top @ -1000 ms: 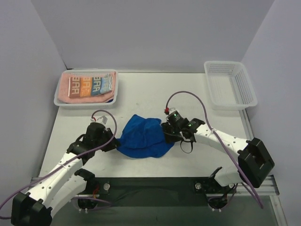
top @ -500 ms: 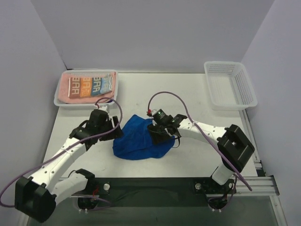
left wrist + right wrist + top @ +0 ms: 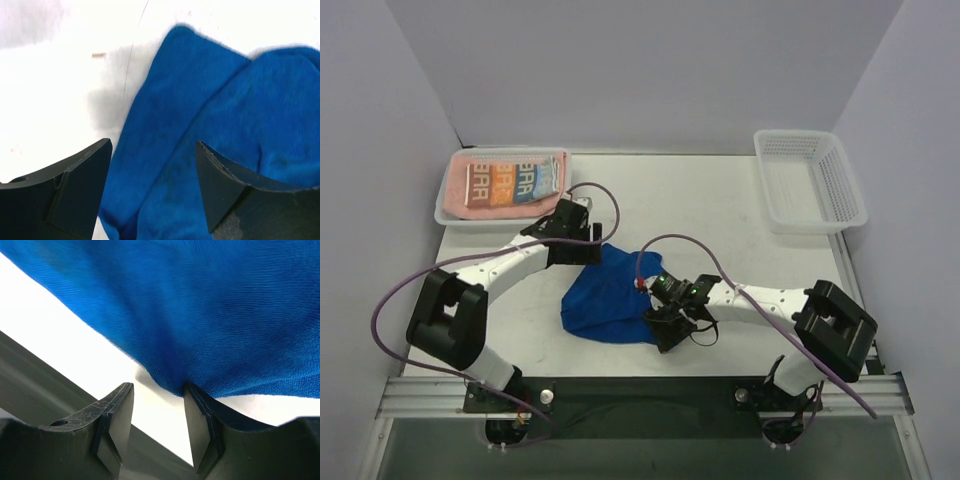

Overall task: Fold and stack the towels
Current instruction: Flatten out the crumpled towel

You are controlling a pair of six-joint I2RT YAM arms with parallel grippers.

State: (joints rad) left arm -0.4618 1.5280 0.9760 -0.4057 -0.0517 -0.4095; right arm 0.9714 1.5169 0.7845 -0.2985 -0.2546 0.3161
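Observation:
The royal-blue towel point(image 3: 603, 298) lies crumpled on the white table, in front of both arms. My left gripper point(image 3: 590, 247) is open at its far left corner; in the left wrist view the towel point(image 3: 210, 115) lies under and between the fingers point(image 3: 75, 185). My right gripper point(image 3: 663, 327) is open at the towel's near right edge; in the right wrist view point(image 3: 159, 407) the towel's hem point(image 3: 200, 315) touches the right finger point(image 3: 200, 425). The orange, blue and white lettered towel point(image 3: 515, 179) lies folded on the salmon-pink towel point(image 3: 510, 208) in the left basket.
The white mesh basket point(image 3: 447, 212) holding the folded towels stands at the far left. A second white basket point(image 3: 810, 180) stands at the far right. The table's near edge and a dark rail point(image 3: 640, 385) run close to my right gripper.
My left gripper has swung from the towel's left side up to its far left corner. My right gripper has moved from the towel's right side down to its near right edge.

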